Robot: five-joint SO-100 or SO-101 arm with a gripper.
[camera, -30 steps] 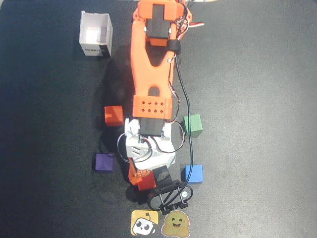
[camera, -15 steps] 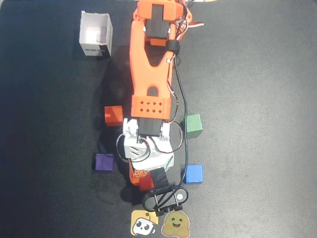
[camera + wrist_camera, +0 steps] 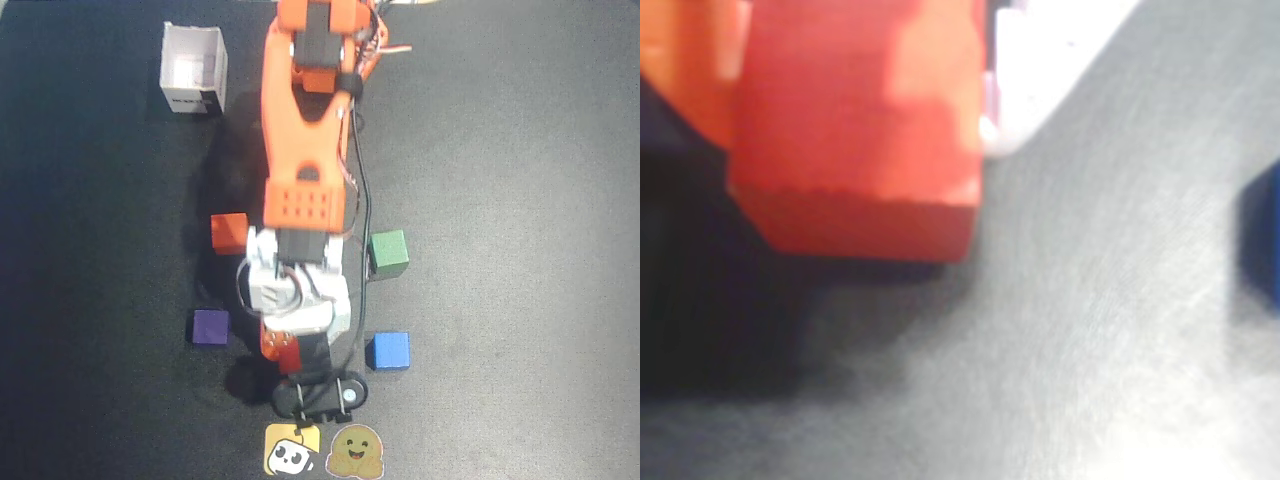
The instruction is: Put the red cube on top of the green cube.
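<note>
Here, in the overhead view, the orange arm (image 3: 305, 130) reaches down the middle of the dark desk (image 3: 520, 130), and its fingers (image 3: 283, 352) sit low in the picture, closed on the red cube (image 3: 289, 350), which shows as a small red block between them just under the white wrist housing (image 3: 298, 290). The wrist view fills its upper left with that same red cube (image 3: 855, 130), large and blurred, with an orange finger (image 3: 685, 50) pressed against its left side and a white part of the arm (image 3: 1040, 60) just to its right; a dark shadow lies beneath the cube on the desk (image 3: 1060, 360), and whether the cube touches the desk cannot be told. The green cube (image 3: 388, 254) rests on the desk to the right of the arm in the overhead view, apart from the fingers, with the arm's black cable (image 3: 362, 190) running just beside it. A blue cube (image 3: 388, 351) lies below the green one, and its dark blue edge (image 3: 1262, 240) shows at the right border of the wrist view. An orange-red cube (image 3: 229, 232) sits close to the arm's left, a purple cube (image 3: 210, 327) lower left, and a white open box (image 3: 194, 68) stands at upper left. Two stickers (image 3: 322, 451) lie at the bottom edge.
</note>
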